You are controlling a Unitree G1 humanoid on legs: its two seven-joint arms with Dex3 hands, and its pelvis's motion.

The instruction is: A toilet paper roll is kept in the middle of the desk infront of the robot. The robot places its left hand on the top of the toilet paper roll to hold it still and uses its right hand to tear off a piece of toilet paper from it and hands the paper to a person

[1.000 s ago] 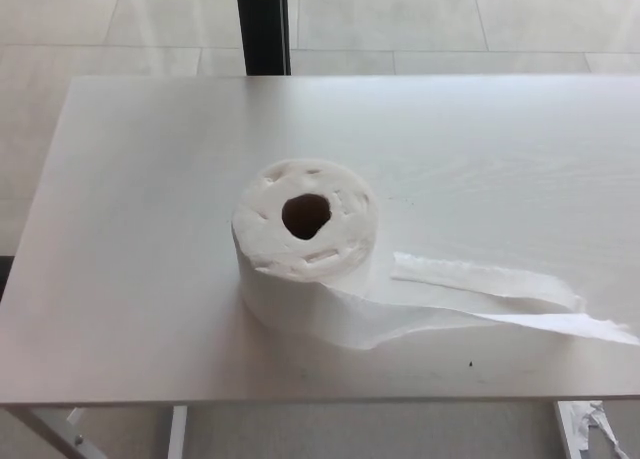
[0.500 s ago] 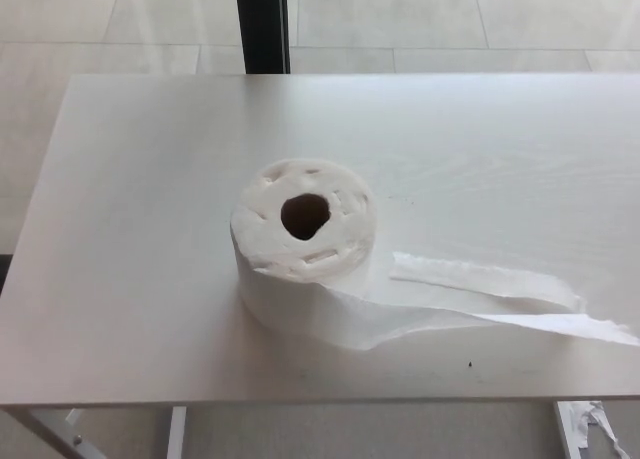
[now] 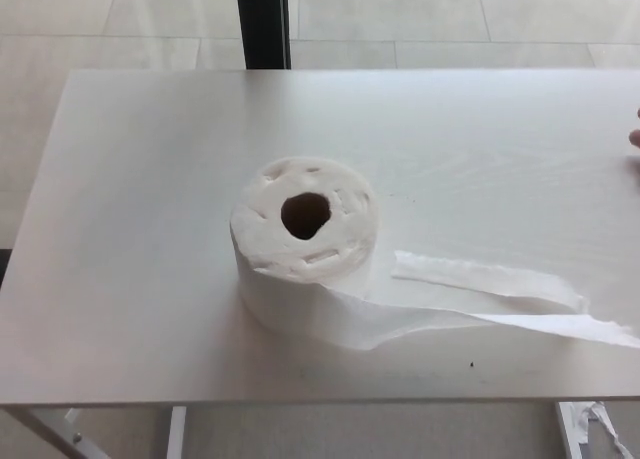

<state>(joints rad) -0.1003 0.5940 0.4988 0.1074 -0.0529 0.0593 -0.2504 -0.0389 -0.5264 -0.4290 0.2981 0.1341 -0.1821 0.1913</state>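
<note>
A white toilet paper roll (image 3: 305,239) stands on end near the middle of the pale desk (image 3: 140,179), its dark core hole facing up. A loose tail of paper (image 3: 500,304) runs from the roll's base to the right, folded over itself, and reaches the picture's right edge near the desk's front. Neither of my hands shows in the head view. Nothing touches the roll.
At the right edge, above the desk, a small tip of what looks like a person's finger (image 3: 634,137) pokes in. A dark post (image 3: 263,24) stands on the tiled floor beyond the desk. A paper scrap (image 3: 592,424) lies on the floor at bottom right.
The fingertip has come into sight at the right edge. The roll and its tail have not moved; the picture has shifted very slightly.
</note>
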